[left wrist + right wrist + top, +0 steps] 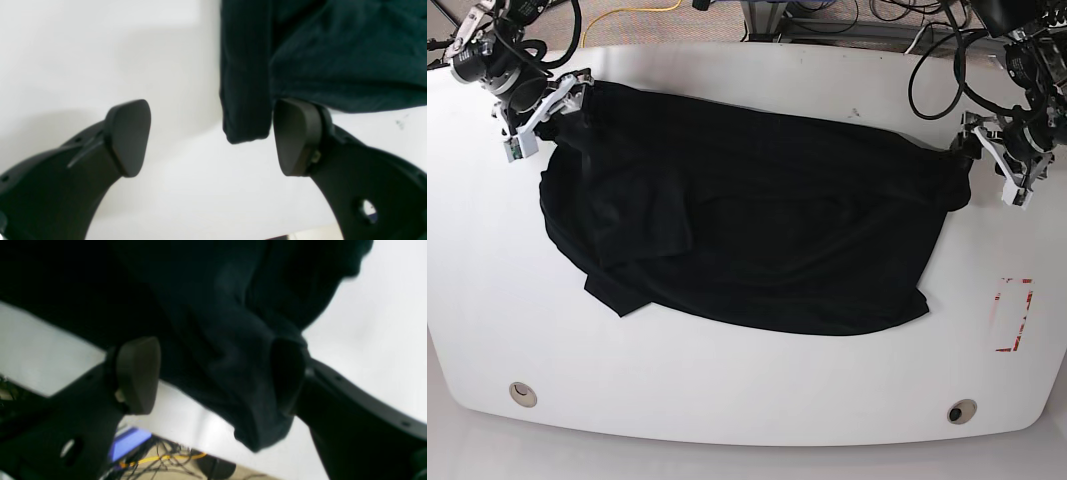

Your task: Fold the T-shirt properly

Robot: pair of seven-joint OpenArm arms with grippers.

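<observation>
Look first at your left claw (pixel 211 136): its two dark pads stand wide apart, and a thin hanging corner of the big, soft black cloth T-shirt (pixel 245 83) sits in the gap, close to one pad, with nothing pinched. Your right claw (pixel 213 376) is wide too, and a thick bunch of the shirt fills the space between its pads; one pad touches the cloth, but it is not squeezed, so you hold nothing there either. Past both claws the shirt lies spread out and wrinkly across the middle of the flat white table (pixel 747 400), stretching from one claw to the other, with a sleeve flopped over on the right claw's side. Here is what could go wrong, I think. If you close the left claw now, the thin corner may slip out, because so little cloth is between the pads. If you close the right claw, it may grab too many layers, because the cloth is bunched up there, and then the fold would come out lumpy. If one claw pulls harder, the shirt could slide crooked. The table looks smooth, so the cloth will slide easily. Farther off, a red outlined mark (pixel 1013 314) sits beyond the left claw, and behind the table lie tangled cables (pixel 867 15) on the floor.
</observation>
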